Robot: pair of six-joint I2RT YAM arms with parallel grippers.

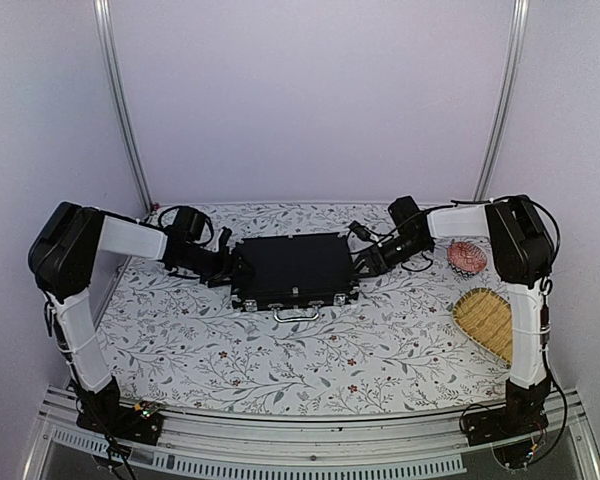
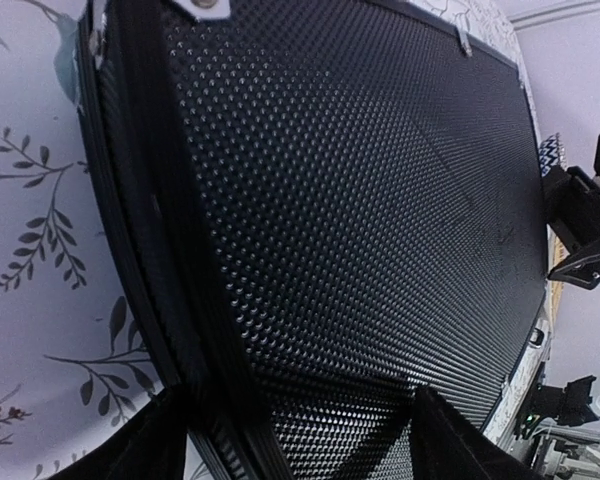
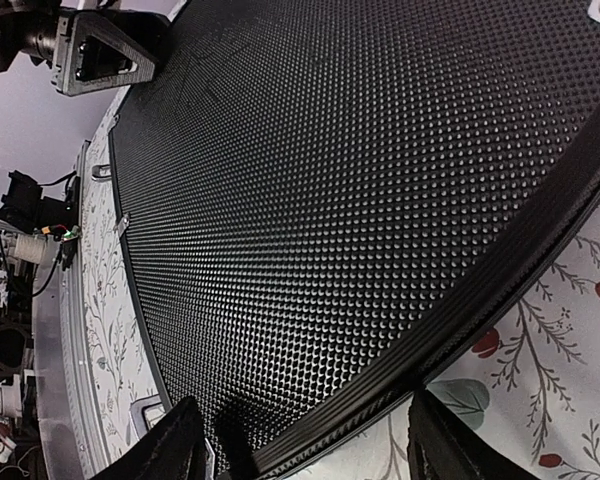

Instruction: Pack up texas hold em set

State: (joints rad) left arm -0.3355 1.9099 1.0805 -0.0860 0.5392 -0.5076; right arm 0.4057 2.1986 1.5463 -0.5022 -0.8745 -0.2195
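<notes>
The texas hold em set shows as a black dimpled case [image 1: 292,262], shut and lying flat mid-table, its silver handle [image 1: 296,314] facing the near edge. At the case's left end, my left gripper [image 1: 223,262] is open. In the left wrist view the left gripper [image 2: 290,445] straddles the case [image 2: 360,200], one finger over the lid and one beyond the side wall. The right gripper [image 1: 363,262] is open at the right end. In the right wrist view the right gripper [image 3: 305,440] spans the edge of the case [image 3: 360,180].
A red patterned round dish [image 1: 466,256] sits right of the case, just past the right gripper. A woven yellow basket [image 1: 485,322] lies nearer the right arm's base. The floral tablecloth [image 1: 280,360] covers the table.
</notes>
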